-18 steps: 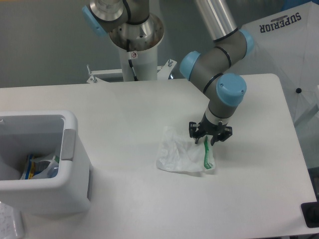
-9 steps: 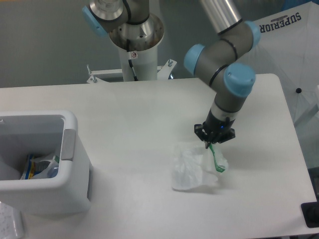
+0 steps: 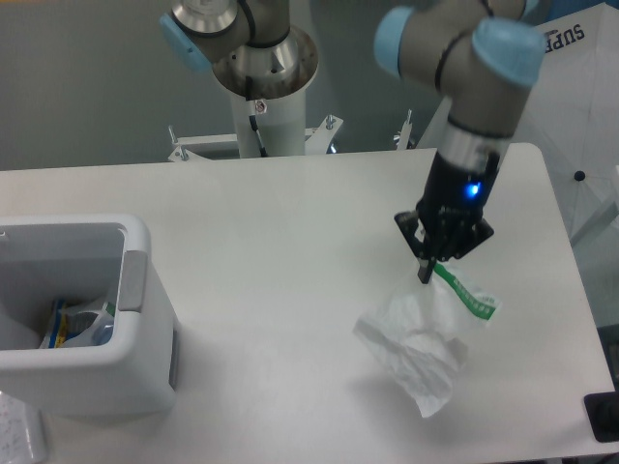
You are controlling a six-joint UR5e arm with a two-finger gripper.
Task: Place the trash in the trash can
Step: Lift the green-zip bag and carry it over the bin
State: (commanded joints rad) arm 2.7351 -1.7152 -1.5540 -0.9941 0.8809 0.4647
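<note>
My gripper (image 3: 427, 272) is shut on the trash (image 3: 423, 339), a thin translucent white plastic bag with a green strip. The bag hangs from the fingertips, lifted above the right part of the white table (image 3: 290, 242). The trash can (image 3: 87, 319), a boxy white bin with a grey vertical strip, stands at the front left of the table, far from the gripper. Some wrappers (image 3: 82, 324) lie inside it.
The arm's base column (image 3: 261, 87) stands at the back centre of the table. A white cloth with "SUPERIOR" lettering (image 3: 571, 97) hangs at the right edge. A dark object (image 3: 604, 416) sits at the lower right corner.
The gripper closed on the bag and rose with it, shifting slightly right. The bag left the table and now hangs from the fingers.
</note>
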